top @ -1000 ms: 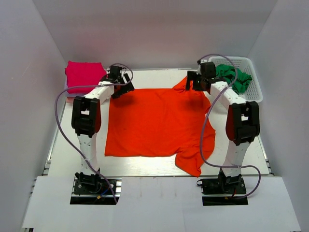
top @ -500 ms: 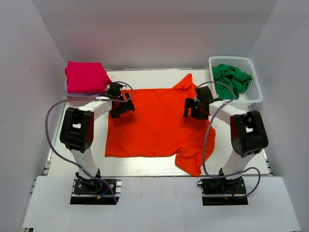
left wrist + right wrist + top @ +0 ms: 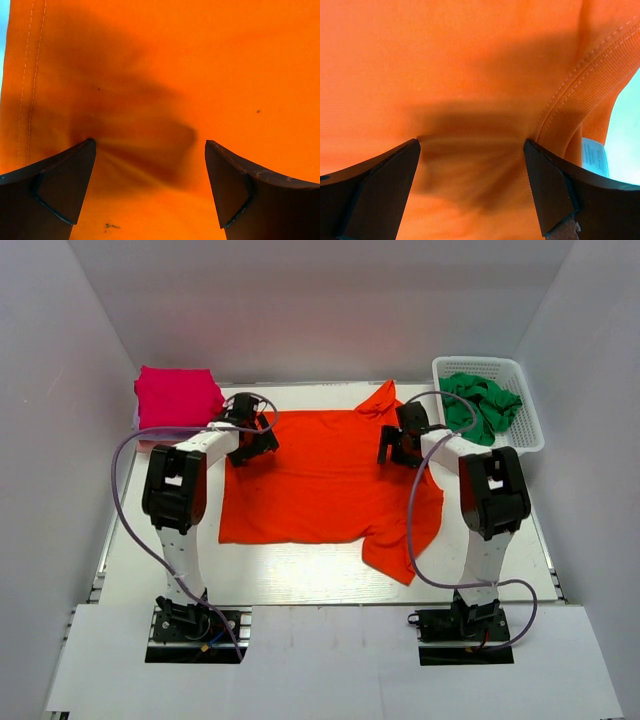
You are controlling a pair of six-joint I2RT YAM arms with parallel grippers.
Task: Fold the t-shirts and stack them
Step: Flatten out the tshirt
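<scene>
Beside the orange shirt sit magenta stack, basket.

Orange-red t-shirt, magenta t-shirt, green t-shirt, white basket.

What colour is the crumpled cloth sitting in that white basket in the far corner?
The cloth is green; the top view shows it best.

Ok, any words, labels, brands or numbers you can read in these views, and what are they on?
No text can be read in any view.
The only label is a small pale tag at the collar of the orange-red t-shirt, seen from the right wrist. Anything printed on it is too blurred to read.
</scene>
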